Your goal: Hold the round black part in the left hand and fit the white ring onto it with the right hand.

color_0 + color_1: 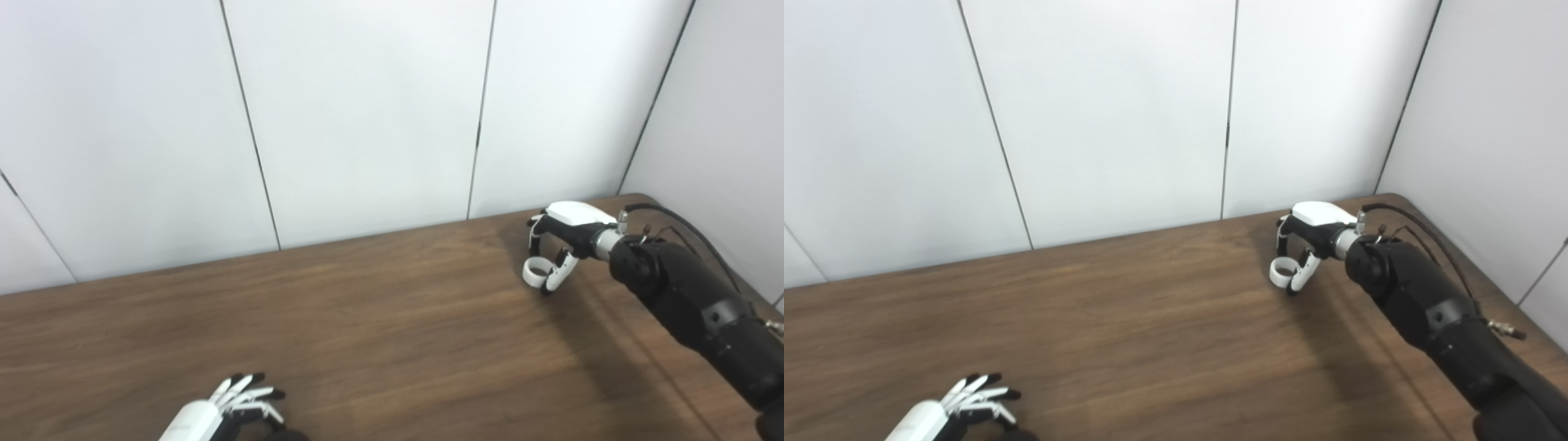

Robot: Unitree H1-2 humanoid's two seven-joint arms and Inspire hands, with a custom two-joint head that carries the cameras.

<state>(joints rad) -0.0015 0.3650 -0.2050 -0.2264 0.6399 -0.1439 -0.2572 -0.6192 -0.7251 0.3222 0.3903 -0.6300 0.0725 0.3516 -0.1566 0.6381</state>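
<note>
The white ring (535,271) is at the back right of the table, low over the wood. My right hand (560,242) reaches over it from the right, with its fingers curled down on the ring's far side and its thumb against the near side, so it is shut on the ring. At the bottom left, my left hand (236,404) lies low with its fingers (980,392) stretched and fanned apart. Just beyond them at the picture's bottom edge a sliver of the round black part (286,435) shows. Most of the part is cut off.
The brown wooden table (380,318) runs back to white wall panels (367,122). Its rounded far right corner (637,197) is close behind my right hand. A black cable (680,223) loops off my right forearm near the right edge.
</note>
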